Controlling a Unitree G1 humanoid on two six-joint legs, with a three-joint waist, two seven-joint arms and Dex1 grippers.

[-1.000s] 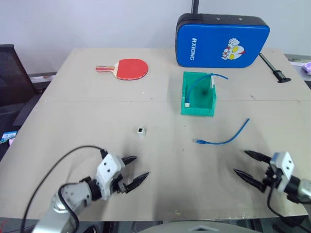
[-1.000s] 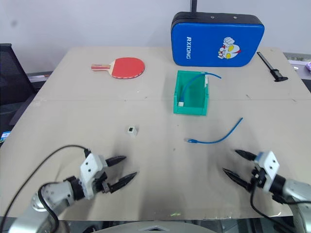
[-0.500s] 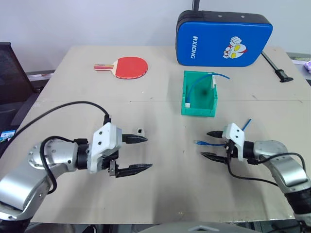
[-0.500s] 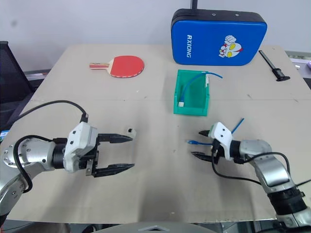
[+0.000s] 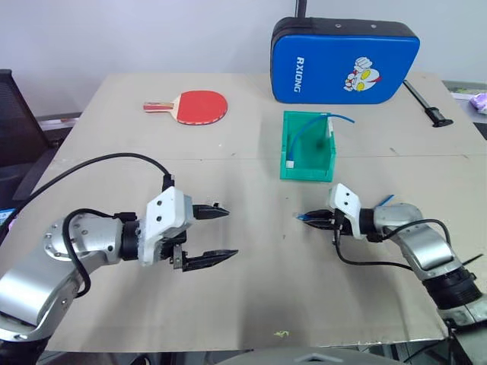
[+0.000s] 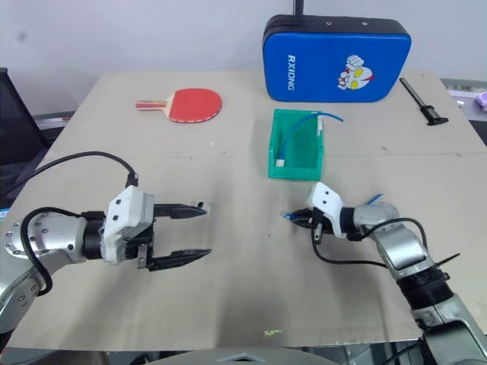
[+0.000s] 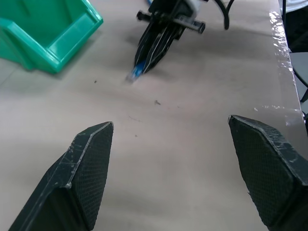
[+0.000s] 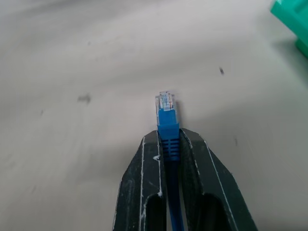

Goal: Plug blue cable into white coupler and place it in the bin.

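My right gripper [image 5: 310,218] is shut on the blue cable [image 8: 165,107] just behind its clear plug, low over the table in front of the bin. The cable's loose tail [image 5: 384,200] shows behind that wrist. The green bin [image 5: 306,172] stands upright beyond it, with a second, arched blue cable [image 5: 335,118] inside. My left gripper [image 5: 221,236] hangs open above the table's left half, nothing between its fingers. The white coupler [image 6: 201,204] peeks out just beyond its upper finger. In the left wrist view the right gripper [image 7: 144,65] points toward me with the plug at its tip.
A red table-tennis paddle [image 5: 199,106] lies at the back left. A large blue padded case [image 5: 344,61] stands at the back behind the bin, with a black tool [image 5: 428,105] to its right. The table's front edge runs close below both arms.
My right gripper came in leftward from the front right, reached the cable's plug end and shut on it. My left gripper rose from the front edge toward the coupler, still open.
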